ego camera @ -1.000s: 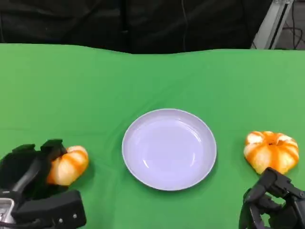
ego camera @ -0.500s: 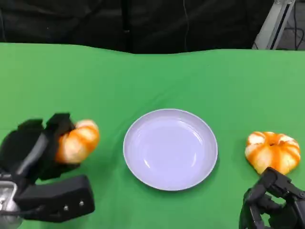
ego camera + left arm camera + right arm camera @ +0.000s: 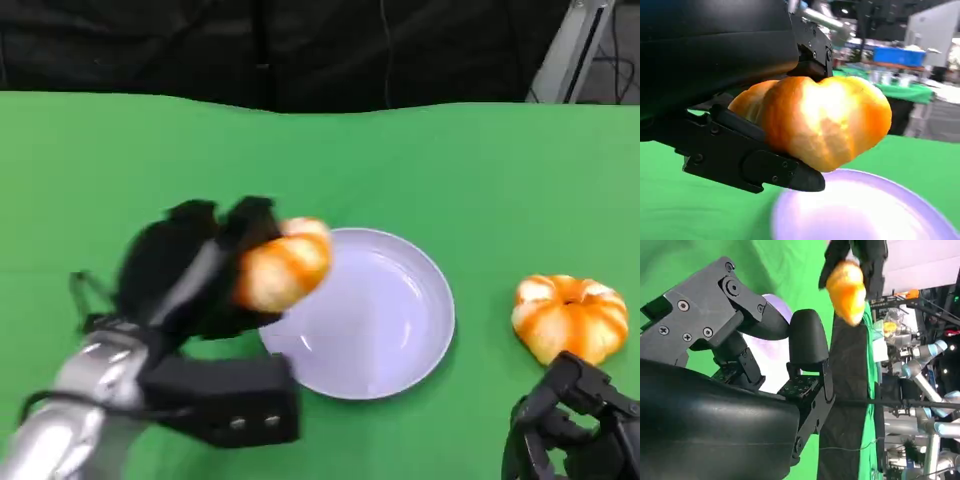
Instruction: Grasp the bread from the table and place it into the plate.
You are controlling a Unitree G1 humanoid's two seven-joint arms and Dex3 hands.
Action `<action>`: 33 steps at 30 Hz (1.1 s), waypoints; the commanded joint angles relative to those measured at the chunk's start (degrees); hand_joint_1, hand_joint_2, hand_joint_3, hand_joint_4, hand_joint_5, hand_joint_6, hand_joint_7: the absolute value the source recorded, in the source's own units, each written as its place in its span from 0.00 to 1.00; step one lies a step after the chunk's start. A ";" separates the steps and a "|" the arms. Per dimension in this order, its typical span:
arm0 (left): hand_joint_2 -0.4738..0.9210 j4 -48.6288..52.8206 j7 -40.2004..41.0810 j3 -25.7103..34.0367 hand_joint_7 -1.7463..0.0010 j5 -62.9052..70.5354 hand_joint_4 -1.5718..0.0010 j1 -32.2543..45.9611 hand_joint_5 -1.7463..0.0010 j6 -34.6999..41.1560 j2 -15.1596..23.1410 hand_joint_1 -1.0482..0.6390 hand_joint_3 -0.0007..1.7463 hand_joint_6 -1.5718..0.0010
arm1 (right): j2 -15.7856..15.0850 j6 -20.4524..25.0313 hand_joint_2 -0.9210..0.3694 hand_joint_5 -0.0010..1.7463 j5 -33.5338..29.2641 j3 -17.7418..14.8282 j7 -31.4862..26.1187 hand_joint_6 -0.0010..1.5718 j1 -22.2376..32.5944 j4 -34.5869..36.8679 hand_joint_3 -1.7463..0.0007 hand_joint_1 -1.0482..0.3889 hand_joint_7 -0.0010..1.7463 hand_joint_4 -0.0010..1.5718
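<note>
My left hand point(image 3: 205, 272) holds an orange-and-white bread roll point(image 3: 283, 265) in the air above the left rim of the pale lavender plate point(image 3: 390, 310). In the left wrist view the roll point(image 3: 822, 122) sits between the black fingers point(image 3: 760, 162) with the plate point(image 3: 860, 210) just below. The right wrist view shows the held roll point(image 3: 846, 285) and the plate point(image 3: 771, 307) beyond my right hand point(image 3: 765, 365). A second roll point(image 3: 570, 316) lies on the green cloth to the right of the plate. My right hand point(image 3: 575, 425) rests low near it, holding nothing, its fingers curled.
Green cloth point(image 3: 120, 170) covers the table up to its far edge, with a dark backdrop behind. A metal frame post point(image 3: 565, 50) stands at the far right corner.
My left hand has lifted the roll off the cloth and carried it right, from the table's left side to above the plate's left rim. The right hand has stayed still.
</note>
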 commanded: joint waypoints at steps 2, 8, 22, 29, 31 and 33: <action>1.00 7.35 -1.59 -2.46 0.00 -0.20 0.63 -5.56 0.00 0.22 -3.71 0.55 0.14 0.71 | -0.08 -0.48 0.34 1.00 0.03 -0.01 -0.69 0.49 0.66 -0.71 0.23 0.62 0.93 0.55; 0.99 17.71 2.26 -5.10 0.00 1.29 0.62 -11.47 0.00 0.13 -8.19 0.58 0.12 0.70 | 0.04 -0.84 0.35 1.00 -0.18 0.23 -1.00 0.48 0.89 -0.71 0.23 0.62 0.94 0.55; 1.00 35.34 0.28 -9.67 1.00 1.32 0.97 -17.90 0.99 -8.86 -5.92 0.12 0.31 0.83 | 0.06 -1.81 0.34 1.00 0.16 1.21 -0.84 0.48 1.24 -0.74 0.23 0.62 0.93 0.55; 1.00 34.70 -2.87 -10.24 1.00 0.46 1.00 -17.15 1.00 -9.26 -4.88 0.02 0.39 0.91 | -0.06 -0.96 0.34 1.00 1.06 1.10 -0.72 0.48 1.17 -1.02 0.24 0.62 0.93 0.55; 1.00 34.70 -3.29 -10.25 1.00 0.16 1.00 -16.98 1.00 -9.63 -4.67 0.01 0.40 0.93 | -0.14 -1.05 0.34 1.00 0.85 1.09 -0.84 0.48 1.21 -1.07 0.24 0.62 0.93 0.55; 1.00 34.68 -3.43 -10.28 1.00 0.00 1.00 -16.94 1.00 -9.75 -4.58 0.00 0.41 0.94 | -0.16 -1.13 0.34 1.00 0.72 1.08 -0.92 0.48 1.22 -1.07 0.24 0.62 0.93 0.55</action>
